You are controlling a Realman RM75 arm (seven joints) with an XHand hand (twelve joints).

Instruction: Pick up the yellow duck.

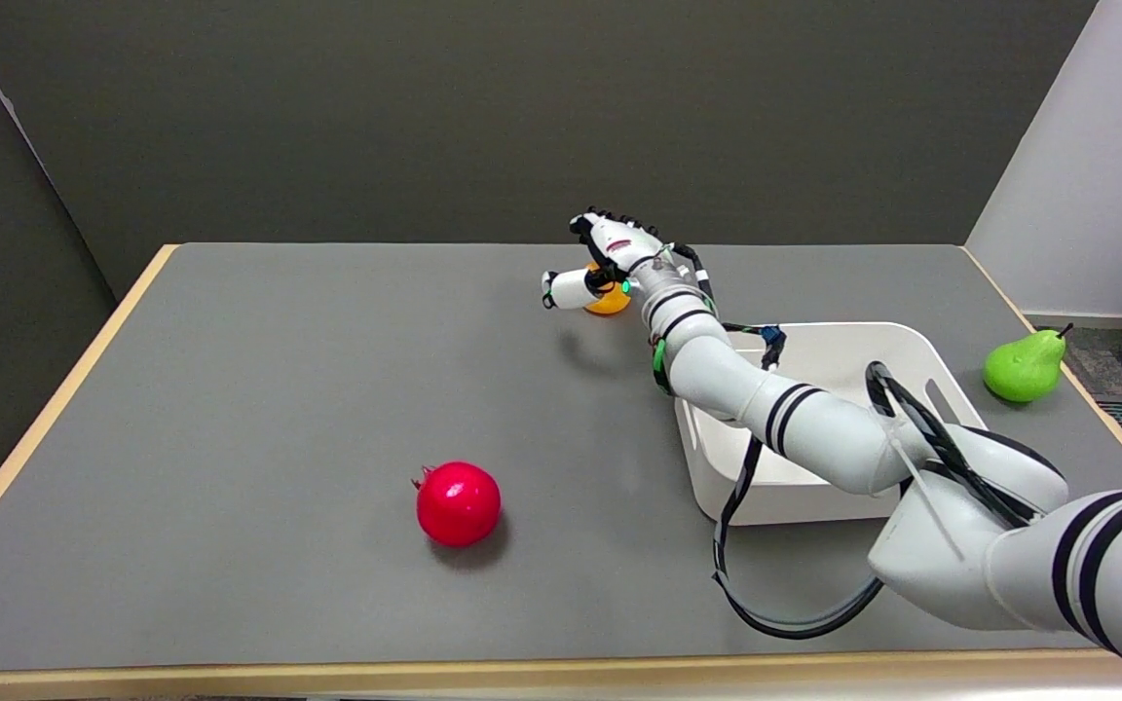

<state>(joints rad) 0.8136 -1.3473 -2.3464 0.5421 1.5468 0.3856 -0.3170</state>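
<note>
Near the tabletop's [279,389] far edge, the right hand [610,255] covers the small yellow-orange rubber duck [612,303]; whether its fingers grip it, I cannot tell. Lifting apparently remains.

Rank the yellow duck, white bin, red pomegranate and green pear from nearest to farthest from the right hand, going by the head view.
1. Yellow duck: directly under the right hand, partly hidden by its fingers.
2. White bin: just right of the hand, under the forearm.
3. Red pomegranate: front, left of the hand.
4. Green pear: by the table's right edge.
The pomegranate is clearly nearer than the pear.
</note>
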